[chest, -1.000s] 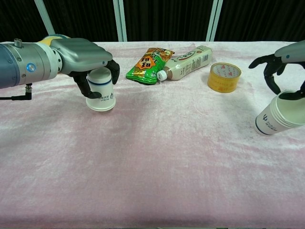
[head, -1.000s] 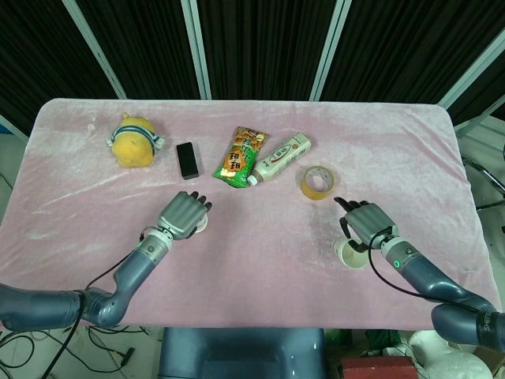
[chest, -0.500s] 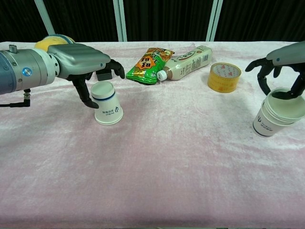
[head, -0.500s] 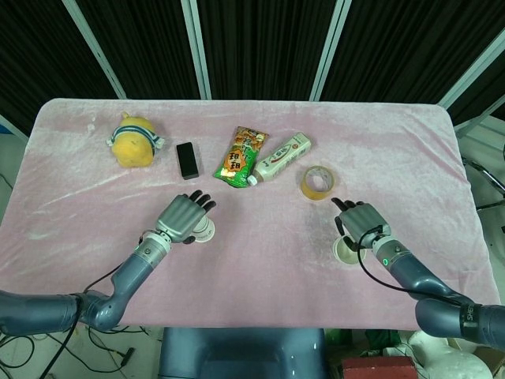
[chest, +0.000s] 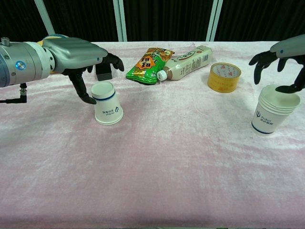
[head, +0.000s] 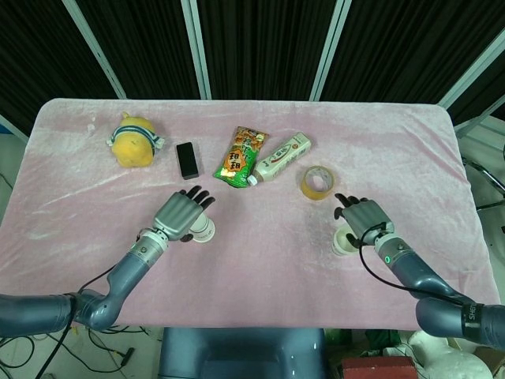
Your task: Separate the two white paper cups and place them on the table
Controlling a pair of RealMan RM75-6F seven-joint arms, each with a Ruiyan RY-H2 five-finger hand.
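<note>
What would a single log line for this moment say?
left hand: open over upside-down cup | right hand: open above upright cup | both cups on table

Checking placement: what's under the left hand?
An upside-down white paper cup stands on the pink table below the left hand, whose fingers spread above it. The head view hides part of it; its inside is unseen.

Both cups released, both hands lifted off.
Left hand (chest: pixel 78 55) no longer grips the upside-down cup (chest: pixel 107 103); fingers spread above it. Right cup (chest: pixel 271 110), tilted before, now stands upright under the raised right hand (chest: pixel 281 57).
</note>
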